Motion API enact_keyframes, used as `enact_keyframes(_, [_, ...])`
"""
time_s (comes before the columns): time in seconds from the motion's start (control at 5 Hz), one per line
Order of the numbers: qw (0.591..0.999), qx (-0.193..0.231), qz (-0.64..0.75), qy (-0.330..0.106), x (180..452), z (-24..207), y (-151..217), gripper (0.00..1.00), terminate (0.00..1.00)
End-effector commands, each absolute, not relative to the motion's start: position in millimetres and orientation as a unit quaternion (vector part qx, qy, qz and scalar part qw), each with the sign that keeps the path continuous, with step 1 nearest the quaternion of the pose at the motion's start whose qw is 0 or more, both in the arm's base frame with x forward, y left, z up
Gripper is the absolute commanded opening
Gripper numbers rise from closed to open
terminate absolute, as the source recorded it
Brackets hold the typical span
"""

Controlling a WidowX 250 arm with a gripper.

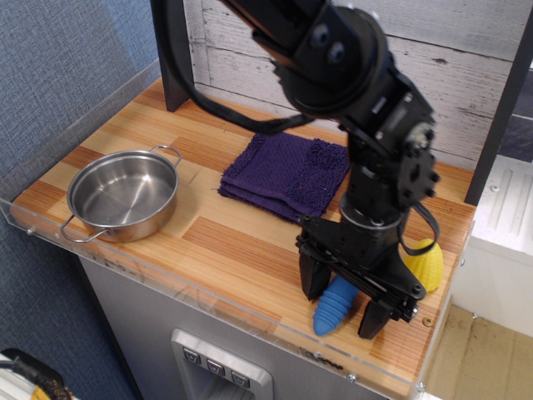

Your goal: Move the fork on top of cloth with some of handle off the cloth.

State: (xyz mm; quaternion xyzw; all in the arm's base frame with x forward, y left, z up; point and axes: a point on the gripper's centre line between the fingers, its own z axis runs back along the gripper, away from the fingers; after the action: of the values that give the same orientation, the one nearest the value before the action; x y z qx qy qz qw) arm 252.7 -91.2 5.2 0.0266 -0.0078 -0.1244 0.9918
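The fork lies near the front right of the wooden counter. Only its ribbed blue handle shows; the metal head is hidden behind the arm. My gripper is open and low over the counter. Its two black fingers stand on either side of the handle without closing on it. The dark purple cloth lies flat behind and to the left of the gripper, apart from the fork.
A steel pot stands at the left of the counter. A yellow ribbed cone-shaped object sits just right of the gripper. A clear plastic rim runs along the front edge. A dark post stands at the back left.
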Motion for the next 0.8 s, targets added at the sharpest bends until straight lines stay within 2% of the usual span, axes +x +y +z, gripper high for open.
enact_keyframes(0.0, [0.993,0.023,-0.12,0.005,250.7,-11.0,-95.9,0.0,0.0])
enact_keyframes(0.6, [0.992,0.003,-0.123,-0.007,249.5,28.6,-83.2,0.0,0.0])
